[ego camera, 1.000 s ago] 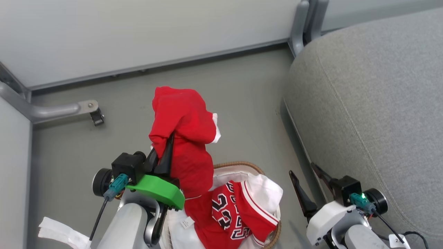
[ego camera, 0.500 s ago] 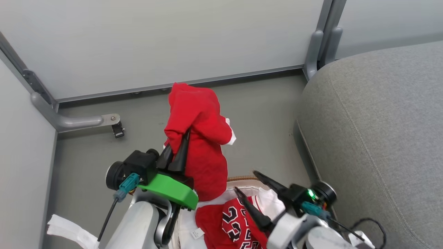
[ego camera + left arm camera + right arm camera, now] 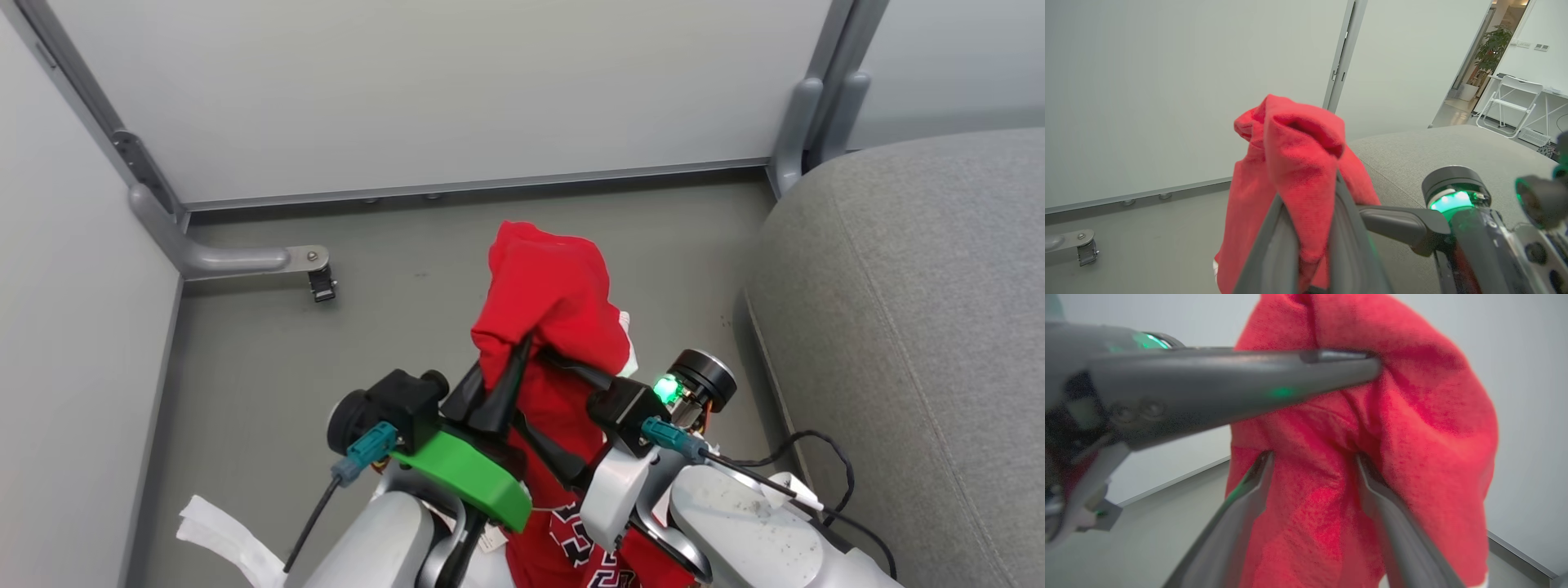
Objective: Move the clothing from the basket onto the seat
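Note:
My left gripper (image 3: pixel 508 363) is shut on a plain red piece of the clothing (image 3: pixel 551 302), which hangs bunched above the floor. In the left wrist view the same red cloth (image 3: pixel 1290 163) drapes over the shut left gripper (image 3: pixel 1306 232). My right gripper (image 3: pixel 531 388) is open, its fingers straddling the hanging cloth just right of the left one. The right wrist view has that gripper (image 3: pixel 1314 457) spread against the red fabric (image 3: pixel 1412 416). The red "23" jersey (image 3: pixel 588 547) lies below my arms. The basket is hidden under them. The grey seat (image 3: pixel 914 327) rises at the right.
Pale partition walls (image 3: pixel 457 90) close the back and left, with a metal foot and caster (image 3: pixel 322 282) on the grey floor. A white strip (image 3: pixel 220 539) lies at the lower left. A black cable (image 3: pixel 816 457) trails from the right arm beside the seat.
My right gripper has swung from the lower right over to the hanging red piece, staying open. The left gripper keeps its hold. The head camera has shifted, so the whole scene has slid.

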Available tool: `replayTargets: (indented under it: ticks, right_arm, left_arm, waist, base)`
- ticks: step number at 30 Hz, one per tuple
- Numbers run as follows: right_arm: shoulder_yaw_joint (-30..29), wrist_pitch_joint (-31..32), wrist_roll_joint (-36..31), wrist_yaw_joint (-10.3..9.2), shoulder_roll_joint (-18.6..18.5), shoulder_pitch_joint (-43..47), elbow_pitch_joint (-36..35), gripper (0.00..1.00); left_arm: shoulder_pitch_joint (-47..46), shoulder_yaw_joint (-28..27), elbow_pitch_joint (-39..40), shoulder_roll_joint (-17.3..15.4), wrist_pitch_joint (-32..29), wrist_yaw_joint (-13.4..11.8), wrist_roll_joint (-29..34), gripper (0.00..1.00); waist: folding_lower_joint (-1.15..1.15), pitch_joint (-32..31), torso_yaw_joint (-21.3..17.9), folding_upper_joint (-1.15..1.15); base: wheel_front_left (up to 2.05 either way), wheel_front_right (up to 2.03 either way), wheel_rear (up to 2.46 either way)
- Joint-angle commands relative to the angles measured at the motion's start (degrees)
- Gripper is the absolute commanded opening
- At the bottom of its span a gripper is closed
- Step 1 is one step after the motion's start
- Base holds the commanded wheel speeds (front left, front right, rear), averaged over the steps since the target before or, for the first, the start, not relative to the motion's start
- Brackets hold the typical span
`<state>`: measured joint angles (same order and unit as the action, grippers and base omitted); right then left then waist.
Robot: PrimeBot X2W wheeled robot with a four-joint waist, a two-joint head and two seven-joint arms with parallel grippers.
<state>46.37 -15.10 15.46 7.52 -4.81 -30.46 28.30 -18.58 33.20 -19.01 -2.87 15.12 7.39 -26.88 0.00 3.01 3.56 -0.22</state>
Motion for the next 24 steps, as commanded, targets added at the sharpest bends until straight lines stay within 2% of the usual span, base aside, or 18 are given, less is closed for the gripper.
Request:
replayTargets:
  ticks: [1,11,12,14,24]
  right_arm:
    - [-0.58,-0.07,-0.65,-0.06,0.08,-0.32,1.29,1.0]
    - [-1.61,-0.07,-2.03,-0.06,1.52,0.73,4.19,1.0]
    - [-1.61,-0.07,-1.85,-0.06,1.57,0.75,4.13,0.6]
    - [-1.66,-0.08,-1.3,-0.06,1.65,0.79,3.86,0.0]
    - [-3.33,-0.08,0.15,-0.06,1.07,2.13,3.59,0.0]
  left_arm:
    - [-0.93,1.04,0.28,-0.09,0.05,0.15,-0.54,0.0]
    - [-0.1,7.24,0.95,-0.08,0.05,0.15,-6.11,0.0]
    - [-0.14,7.46,0.87,-0.08,0.05,0.15,-6.29,0.0]
    - [-0.21,7.62,0.72,-0.08,0.05,0.15,-6.61,0.0]
    - [-0.09,5.21,0.44,-0.09,0.04,0.15,-5.7,0.0]
  waist:
    - [0.0,-0.19,1.19,0.22]
    - [0.0,-1.35,3.94,0.22]
    - [0.0,-1.34,4.06,0.22]
    - [0.0,-1.24,4.24,0.22]
    - [0.0,-0.45,2.8,0.22]
  base:
    - [0.0,0.0,0.0]
    - [0.0,0.0,0.0]
    - [0.0,0.0,0.0]
    - [0.0,0.0,0.0]
    - [0.0,0.0,0.0]
